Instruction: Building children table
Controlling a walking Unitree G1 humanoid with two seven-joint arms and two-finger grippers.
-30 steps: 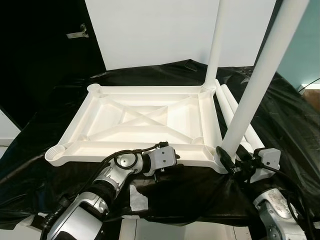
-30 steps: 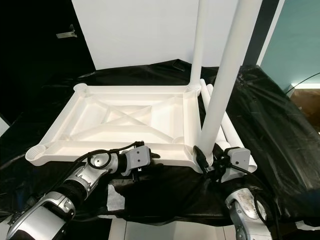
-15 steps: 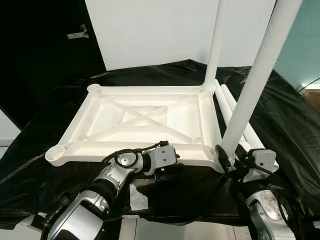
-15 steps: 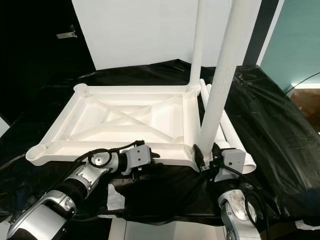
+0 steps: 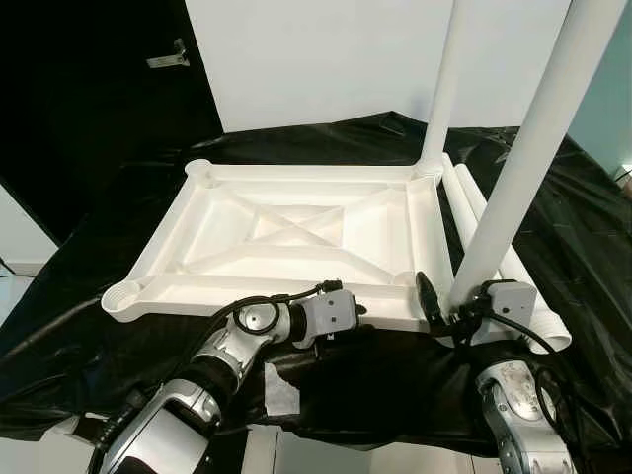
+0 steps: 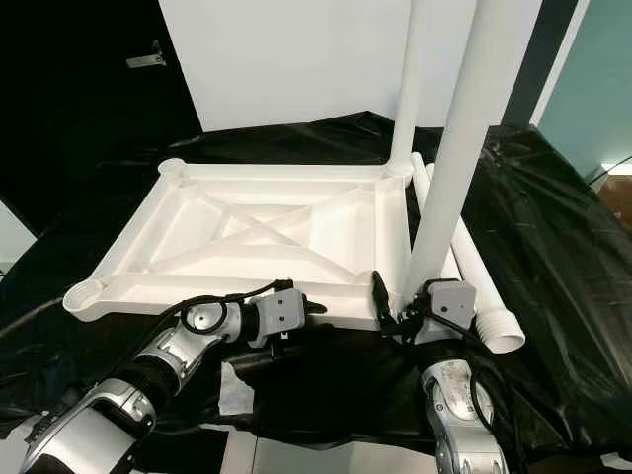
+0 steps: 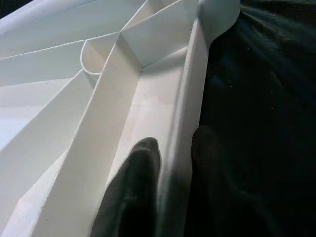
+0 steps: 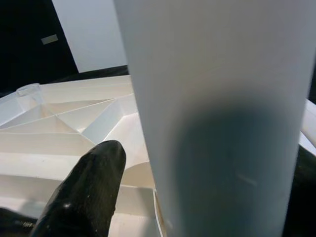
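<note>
The white table top (image 5: 296,170) lies upside down on a black cloth. One white leg (image 5: 442,89) stands upright in its far right corner. A second leg (image 5: 513,188) stands in the near right corner, leaning slightly right. My right gripper (image 5: 449,306) is open around that leg's foot; the wrist view has one black finger (image 8: 94,182) beside the leg (image 8: 217,123). My left gripper (image 5: 357,314) is shut on the table top's near rim (image 7: 187,113), one finger on each side of it. Two loose legs (image 6: 472,267) lie along the right side.
The black cloth (image 5: 583,247) covers the whole work surface and drops off at the front edge. A white scrap (image 5: 278,383) lies on it near my left arm. A white panel (image 5: 326,59) stands behind, with dark wall to its left.
The camera has shifted a little. My right wrist has drawn in closer to the near right leg's foot, its fingers now open. The left gripper has kept its hold on the rim.
</note>
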